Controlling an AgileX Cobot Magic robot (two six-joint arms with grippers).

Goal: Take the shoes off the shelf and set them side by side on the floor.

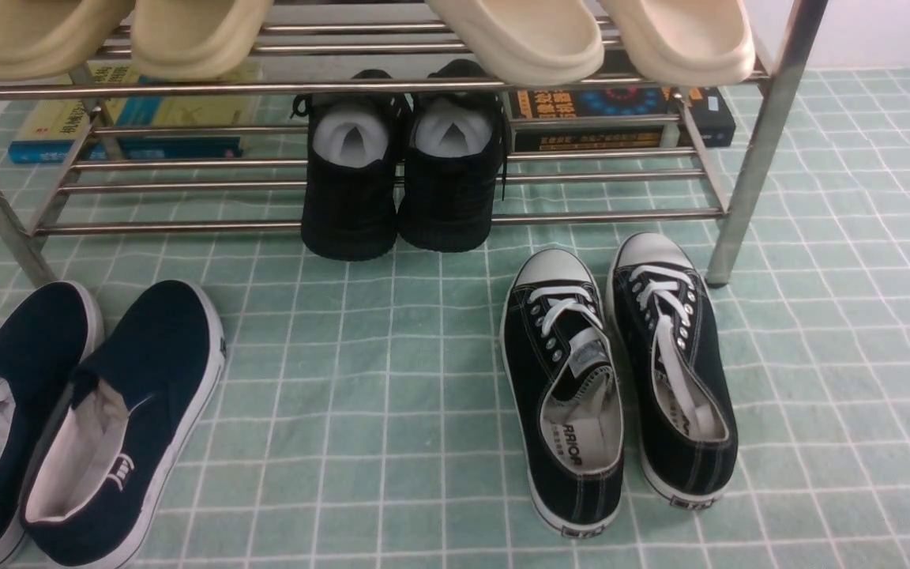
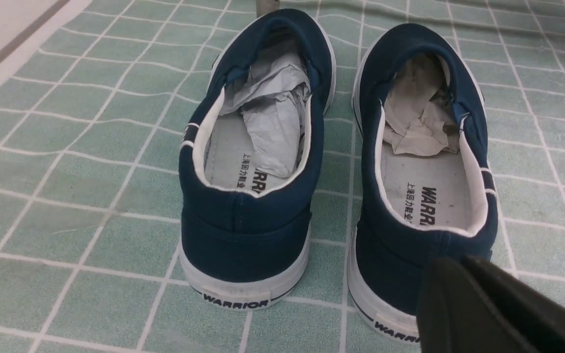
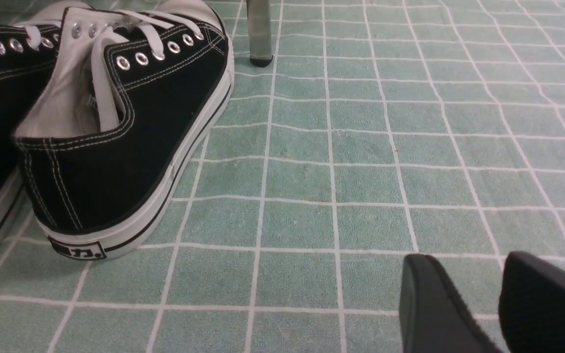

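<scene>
The two navy shoes (image 1: 147, 379) stand side by side on the green gridded floor (image 1: 392, 395) at the front left, toes toward the shelf (image 1: 747, 182). In the left wrist view their heels face me, one shoe (image 2: 248, 230) beside the other (image 2: 400, 245), both stuffed with crumpled paper. My left gripper (image 2: 459, 262) hovers just behind the heel of one shoe, its fingers pressed together with nothing between them. My right gripper (image 3: 471, 260) hangs open over bare floor, holding nothing. Neither gripper shows in the front view.
A pair of black white-laced sneakers (image 1: 565, 371) stands on the floor at the right, near a shelf leg (image 3: 259, 34). Black high-tops (image 1: 352, 205) sit on the lower tier, cream slippers (image 1: 518, 39) on the upper. Books (image 1: 131, 126) lie behind the shelf.
</scene>
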